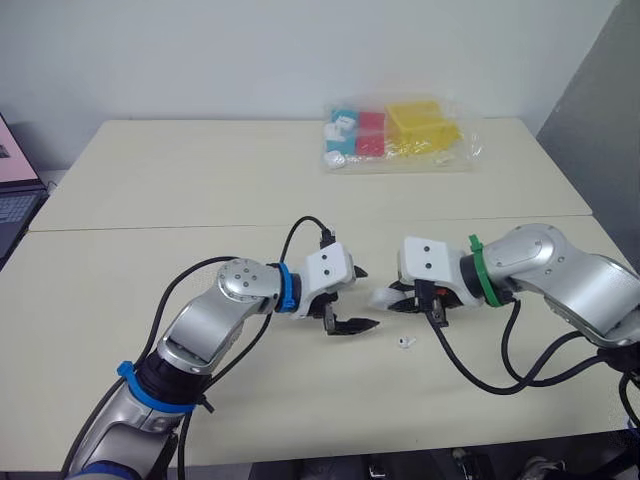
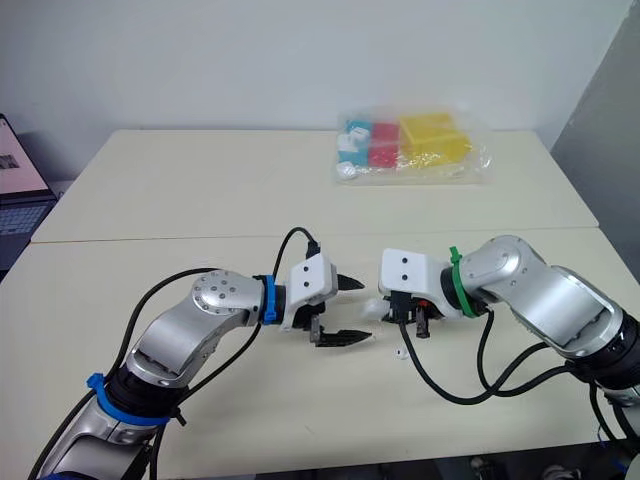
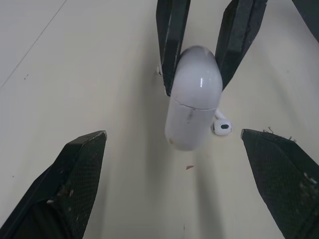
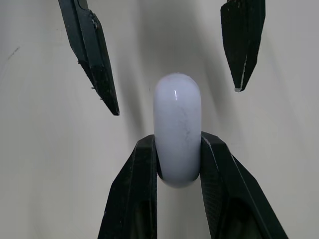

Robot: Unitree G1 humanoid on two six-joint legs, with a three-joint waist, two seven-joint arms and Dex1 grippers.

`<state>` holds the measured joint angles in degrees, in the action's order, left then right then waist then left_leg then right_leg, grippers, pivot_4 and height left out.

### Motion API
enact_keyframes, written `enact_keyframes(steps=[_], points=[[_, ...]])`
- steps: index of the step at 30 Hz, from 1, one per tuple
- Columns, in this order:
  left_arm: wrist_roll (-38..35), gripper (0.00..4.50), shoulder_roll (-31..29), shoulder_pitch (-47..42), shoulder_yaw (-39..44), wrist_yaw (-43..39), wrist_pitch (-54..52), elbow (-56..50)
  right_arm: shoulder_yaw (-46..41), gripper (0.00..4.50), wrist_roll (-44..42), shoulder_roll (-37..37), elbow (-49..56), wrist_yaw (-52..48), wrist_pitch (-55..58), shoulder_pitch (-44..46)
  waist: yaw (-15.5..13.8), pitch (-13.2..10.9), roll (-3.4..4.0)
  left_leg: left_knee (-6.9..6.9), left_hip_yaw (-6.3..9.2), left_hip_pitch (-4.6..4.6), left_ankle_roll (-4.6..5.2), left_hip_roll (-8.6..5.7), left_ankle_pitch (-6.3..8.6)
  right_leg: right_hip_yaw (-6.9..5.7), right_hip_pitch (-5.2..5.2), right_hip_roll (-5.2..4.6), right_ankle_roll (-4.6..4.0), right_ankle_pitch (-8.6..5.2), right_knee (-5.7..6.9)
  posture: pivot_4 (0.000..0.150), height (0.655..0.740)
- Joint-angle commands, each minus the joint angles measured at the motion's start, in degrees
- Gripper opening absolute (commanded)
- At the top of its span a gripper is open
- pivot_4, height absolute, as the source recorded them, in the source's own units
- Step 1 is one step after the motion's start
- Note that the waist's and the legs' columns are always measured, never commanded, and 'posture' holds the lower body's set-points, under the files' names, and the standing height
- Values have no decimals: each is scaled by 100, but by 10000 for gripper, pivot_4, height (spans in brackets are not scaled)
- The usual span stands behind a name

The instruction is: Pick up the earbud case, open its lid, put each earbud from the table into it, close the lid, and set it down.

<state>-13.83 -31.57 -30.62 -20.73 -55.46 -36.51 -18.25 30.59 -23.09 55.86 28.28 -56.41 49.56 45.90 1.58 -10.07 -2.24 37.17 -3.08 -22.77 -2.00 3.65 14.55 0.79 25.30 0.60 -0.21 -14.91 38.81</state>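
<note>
You're looking at an office or lab room: pale cream rectangular tables (image 1: 200,180), a plain white wall (image 1: 300,50), and an open laptop (image 1: 12,190) on the left.

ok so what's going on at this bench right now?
The right tool is shut on the small glossy white earbud case and holds it low over the beige table. The left tool is open and points at the case's free end without touching it. The lid looks closed. Two loose white earbuds lie on the table beside the case, so loading does not seem to have started.
</note>
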Motion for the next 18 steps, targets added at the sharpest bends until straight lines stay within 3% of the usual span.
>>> enact_keyframes(steps=[1, 7, 18], points=[[21, 45000, 67, -115, -19, -5, 168, -46, -215, 7526, 170, -43, 71, -158, -79, 13, 0, 0, 0, 1, 1, 0, 0, 0, 0, 1, 0, 0, 0, 0, 2, 1500, 7400], [-108, 45000, 176, -125, 49, -60, 201, 56, -277, 7526, 322, -130, 71, -274, -81, -22, 0, 0, 0, 11, 1, 0, 0, -1, 0, 1, -1, 0, 0, 0, 9, 1500, 7400], [-170, 9777, 276, -158, 35, -45, 204, 64, -370, 7526, 455, -277, 125, -392, 20, -64, 0, 0, 0, 60, 3, -13, 3, 0, 2, -5, -5, 0, 1, 2, 23, 1500, 7400]])
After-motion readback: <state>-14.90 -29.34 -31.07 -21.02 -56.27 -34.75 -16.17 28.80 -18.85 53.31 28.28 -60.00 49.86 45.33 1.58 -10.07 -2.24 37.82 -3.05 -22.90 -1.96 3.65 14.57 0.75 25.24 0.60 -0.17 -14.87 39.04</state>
